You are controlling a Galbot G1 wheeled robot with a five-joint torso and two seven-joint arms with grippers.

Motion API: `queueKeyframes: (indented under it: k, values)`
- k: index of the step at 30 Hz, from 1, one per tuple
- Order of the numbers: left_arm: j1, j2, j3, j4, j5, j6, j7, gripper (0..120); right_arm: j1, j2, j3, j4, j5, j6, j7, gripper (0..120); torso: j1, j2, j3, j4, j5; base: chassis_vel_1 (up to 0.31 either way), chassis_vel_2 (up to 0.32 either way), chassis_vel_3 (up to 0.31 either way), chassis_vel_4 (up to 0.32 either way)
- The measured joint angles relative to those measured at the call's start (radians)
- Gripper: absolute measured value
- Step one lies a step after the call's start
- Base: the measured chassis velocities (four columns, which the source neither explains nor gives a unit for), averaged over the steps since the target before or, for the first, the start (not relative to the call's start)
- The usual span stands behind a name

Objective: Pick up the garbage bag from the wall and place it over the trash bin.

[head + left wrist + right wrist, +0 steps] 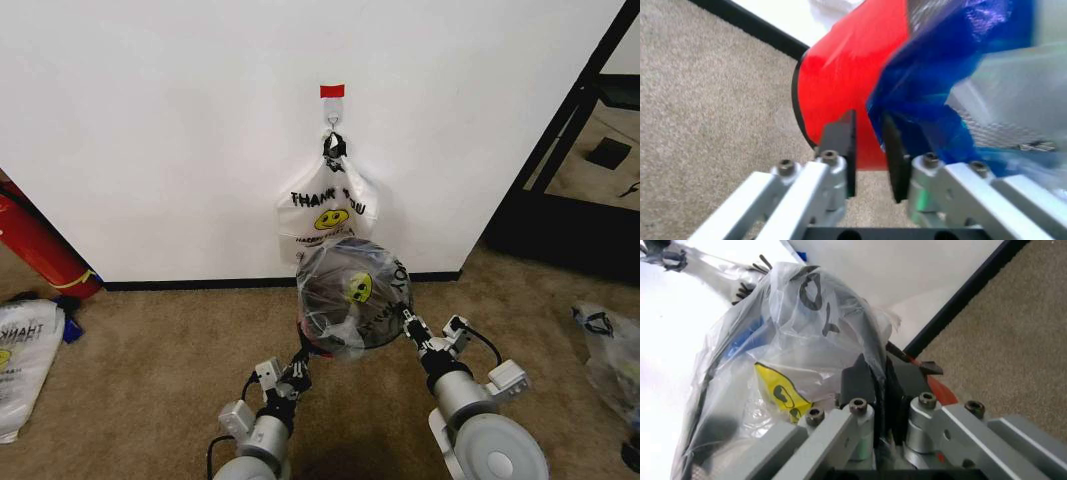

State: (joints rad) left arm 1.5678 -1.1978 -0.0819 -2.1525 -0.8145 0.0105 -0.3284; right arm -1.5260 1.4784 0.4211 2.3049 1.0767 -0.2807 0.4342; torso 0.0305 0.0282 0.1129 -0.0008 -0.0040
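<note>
Already the garbage bag lies draped over the trash bin, which is held up off the carpet in front of the wall, directly ahead of the robot and between its two arms. Another printed bag hangs on the wall's hook just behind it. Each arm reaches one side of the bin, about equally near. On the left, the left end effector sits low against the bin's red base, its jaws nearly together and empty beside the bag's blue piece. On the right, the right end effector has its jaws pressed together on the translucent film beside the yellow smiley. Judging from this, the bag lies across the bin's mouth, held only by the right grip, and what remains looks like settling the rim
</note>
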Motion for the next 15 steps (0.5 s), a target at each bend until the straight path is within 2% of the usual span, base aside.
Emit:
queueKeyframes:
  k: [5,6,10,12,15]
  values:
    - [0.06,0.053,-0.035,-0.089,0.003,0.021,0.018,41,0.012,-0.007,0.0,-0.02,-0.011,0.009,-0.008,1,0.0,0.0,0.0,0.0,0.0001,0.0,0.0,0.0,0.0]
    - [0.06,0.053,-0.035,-0.089,0.003,0.021,0.018,41,0.012,-0.007,0.0,-0.02,-0.011,0.009,-0.008,1,0.0,0.0,0.0,0.0,0.0001,0.0,0.0,0.0,0.0]
    - [0.079,0.082,-0.056,-0.111,0.01,0.03,0.019,59,0.022,-0.011,0.01,-0.028,-0.006,0.014,-0.01,1,0.0,0.0,0.0,-0.0001,0.0,0.0,0.0,0.0,0.0]
    - [0.082,0.085,-0.058,-0.111,0.014,0.03,0.019,63,0.024,-0.012,0.011,-0.028,-0.004,0.014,-0.01,1,0.0,0.0,0.0,-0.0002,0.0,0.0,0.0,0.0,0.0]
    - [0.094,0.092,-0.069,-0.108,0.022,0.028,0.014,76,0.034,-0.017,0.014,-0.03,0.0,0.015,-0.01,1,0.0,0.0,0.0,0.0,-0.0001,0.0,0.0,0.0,0.0]
